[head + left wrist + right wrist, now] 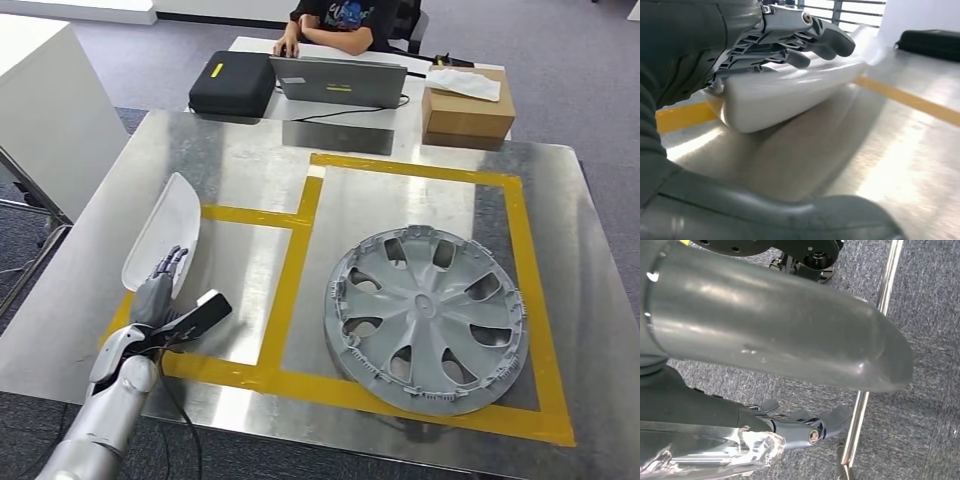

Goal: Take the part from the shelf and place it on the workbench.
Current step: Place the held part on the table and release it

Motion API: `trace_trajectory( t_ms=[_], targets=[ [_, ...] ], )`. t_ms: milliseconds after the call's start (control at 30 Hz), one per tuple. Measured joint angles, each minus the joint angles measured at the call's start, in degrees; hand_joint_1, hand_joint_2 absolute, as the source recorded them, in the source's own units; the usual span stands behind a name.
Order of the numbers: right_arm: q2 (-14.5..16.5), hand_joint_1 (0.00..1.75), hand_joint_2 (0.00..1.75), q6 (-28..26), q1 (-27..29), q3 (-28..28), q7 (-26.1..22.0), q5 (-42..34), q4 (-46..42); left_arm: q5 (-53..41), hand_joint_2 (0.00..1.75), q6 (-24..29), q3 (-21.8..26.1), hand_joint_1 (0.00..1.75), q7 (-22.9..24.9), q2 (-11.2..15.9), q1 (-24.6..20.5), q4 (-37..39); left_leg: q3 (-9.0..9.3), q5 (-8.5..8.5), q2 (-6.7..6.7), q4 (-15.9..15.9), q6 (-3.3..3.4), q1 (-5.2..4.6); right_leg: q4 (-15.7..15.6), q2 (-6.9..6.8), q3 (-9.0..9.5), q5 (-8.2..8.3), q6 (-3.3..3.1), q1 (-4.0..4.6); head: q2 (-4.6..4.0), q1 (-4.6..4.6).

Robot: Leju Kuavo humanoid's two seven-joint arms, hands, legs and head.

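Note:
The white curved part (164,225) lies on the metal workbench (249,170), at its left side, across the yellow tape line. My left hand (155,295) is at the part's near end. Its fingers (791,42) lie stretched over the top of the white part (791,97), while the thumb (204,313) stands well off to the side above bare metal, so nothing is gripped. My right hand (791,335) hangs over grey carpet with its fingers (806,422) stretched out and nothing in it.
A grey wheel cover (426,318) lies inside the yellow taped square on the right. Beyond the bench, a person (332,25) sits at a laptop (340,80), with a black case (230,82) and a cardboard box (466,105). A white panel (45,110) stands at left.

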Motion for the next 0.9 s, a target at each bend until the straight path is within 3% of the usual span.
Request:
trace_trajectory(
  t_ms=[200,267,367,400,433,467,567,600,700,767,867,900],
  targets=[
    [0.1,0.0,0.0,-0.5,0.8,-0.7,0.0,-1.2,0.0,6.6,0.0,-1.5,-2.9,0.0,-3.6,-2.0,9.1,-13.6,0.18,0.46,0.23,-0.3,1.2,-0.19,-0.2,0.03,0.02,-0.03,1.17,-0.32,0.0,-0.04],
    [0.1,0.0,0.0,-0.6,0.9,-1.0,0.0,-1.4,0.0,8.1,0.0,-1.6,-3.7,0.0,-4.6,-2.5,11.9,-17.3,0.27,1.04,0.56,-1.2,1.72,0.16,2.1,-0.8,-0.92,-2.41,1.43,-0.17,0.0,0.16],
    [0.1,0.0,0.0,-0.6,1.0,-1.4,0.0,-1.4,-0.1,9.1,0.0,-1.7,-4.5,0.0,-5.1,-2.9,15.1,-21.0,-0.22,1.4,1.1,-1.3,1.87,0.3,12.3,-1.76,-4.48,-8.61,1.79,-0.25,0.0,0.4],
    [0.1,0.0,0.0,-0.7,1.0,-1.5,0.0,-1.4,-0.1,9.4,0.0,-1.9,-4.7,0.0,-5.3,-3.0,16.0,-21.9,-0.46,1.56,1.27,-1.3,1.81,0.31,14.5,-1.82,-5.02,-9.42,1.93,-0.29,0.0,0.37],
    [0.1,0.0,0.0,-0.7,1.1,-1.6,0.1,-1.5,-0.1,9.8,0.0,-2.0,-4.8,0.0,-5.6,-3.0,16.8,-22.7,-0.7,1.73,1.39,-1.3,1.68,0.34,14.5,-1.87,-4.49,-9.07,2.02,-0.33,0.0,0.39],
    [0.1,0.0,0.0,-0.8,1.1,-1.6,0.1,-1.4,-0.2,10.2,0.0,-2.2,-4.8,0.0,-5.8,-3.1,17.6,-23.4,-0.9,1.92,1.44,-1.3,1.49,0.4,12.2,-1.97,-2.79,-7.75,2.1,-0.4,0.0,0.38],
    [0.1,0.0,0.0,-1.0,1.0,-1.8,0.1,-1.4,-0.3,11.1,0.0,-2.3,-4.9,0.0,-6.4,-3.2,19.6,-25.4,-1.3,2.5,1.46,-1.1,0.6,0.41,0.7,-2.24,4.66,-4.0,1.96,-0.4,0.0,0.33],
    [0.1,0.0,0.0,-1.0,1.0,-1.8,0.1,-1.3,-0.3,11.4,0.0,-2.3,-4.9,0.0,-6.7,-3.3,20.1,-26.1,-1.38,2.71,1.45,-1.0,0.28,0.35,-1.1,-2.18,5.62,-3.71,1.75,-0.33,0.0,0.32],
    [0.1,0.0,0.0,-1.2,1.0,-1.9,0.1,-1.2,-0.4,12.0,0.0,-2.1,-4.9,0.0,-7.4,-3.4,21.3,-27.5,-1.61,3.11,1.38,-0.7,-0.64,0.44,-1.5,-1.92,4.74,-3.44,0.66,-0.24,0.0,0.24],
    [0.1,0.0,0.0,-1.3,1.0,-1.9,0.1,-1.0,-0.4,12.2,0.0,-2.0,-4.9,0.0,-7.8,-3.4,22.2,-28.2,-2.57,0.42,1.27,1.3,-1.36,0.61,-1.5,-2.02,4.16,-2.62,-0.38,-0.38,0.0,0.11],
    [0.1,0.0,0.0,-1.3,1.0,-1.9,0.1,-0.9,-0.6,12.4,0.0,-1.5,-4.9,0.0,-8.7,-3.4,23.2,-29.2,-5.44,-7.6,1.19,11.4,-2.15,1.01,-1.3,-2.11,2.6,-1.0,-1.04,-0.32,0.0,-0.05],
    [0.1,0.0,0.0,-1.3,1.0,-1.9,0.1,-0.8,-0.6,12.5,0.0,-1.3,-4.9,0.0,-9.0,-3.4,23.5,-29.5,-5.76,-8.86,1.19,14.2,-2.21,1.09,-1.3,-2.11,1.96,-0.55,-1.07,-0.25,0.0,-0.05]
  ],
)
